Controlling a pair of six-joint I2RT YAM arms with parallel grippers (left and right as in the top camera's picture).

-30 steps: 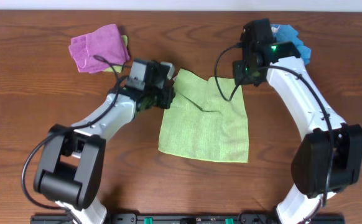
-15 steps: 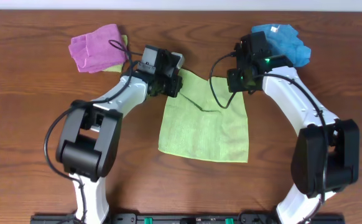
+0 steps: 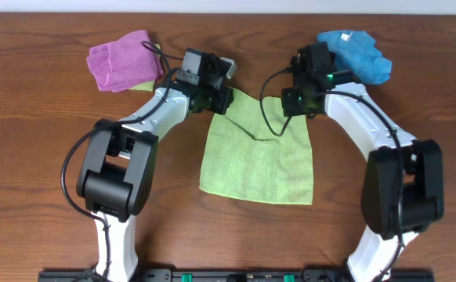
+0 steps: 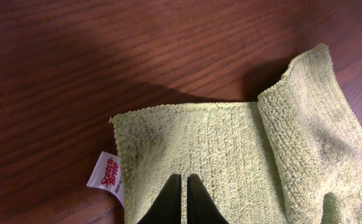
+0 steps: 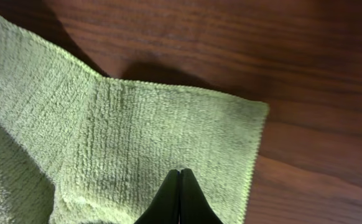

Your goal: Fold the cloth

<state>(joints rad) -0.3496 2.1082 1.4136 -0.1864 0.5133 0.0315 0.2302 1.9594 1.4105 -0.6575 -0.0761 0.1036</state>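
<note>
The cloth (image 3: pixel 255 160), a light lime-green towel, lies spread on the wooden table with a small crease near its middle. My left gripper (image 3: pixel 222 100) is over its far left corner and my right gripper (image 3: pixel 294 108) over its far right corner. In the left wrist view the shut left gripper (image 4: pixel 184 177) points across the cloth (image 4: pixel 231 149), just right of its white tag (image 4: pixel 106 177). In the right wrist view the shut right gripper (image 5: pixel 180 171) sits above the cloth (image 5: pixel 137 130) near its right edge. Neither gripper pinches any fabric that I can see.
A purple-pink cloth (image 3: pixel 122 59) is bunched at the far left behind the left arm. A bright blue cloth (image 3: pixel 353 51) with a white tag lies at the far right behind the right arm. Bare wood surrounds the green towel.
The left arm has swung toward the far side of the table and the right arm slightly back toward the near side, bringing the grippers to the cloth's far corners. The cloth itself has not moved.
</note>
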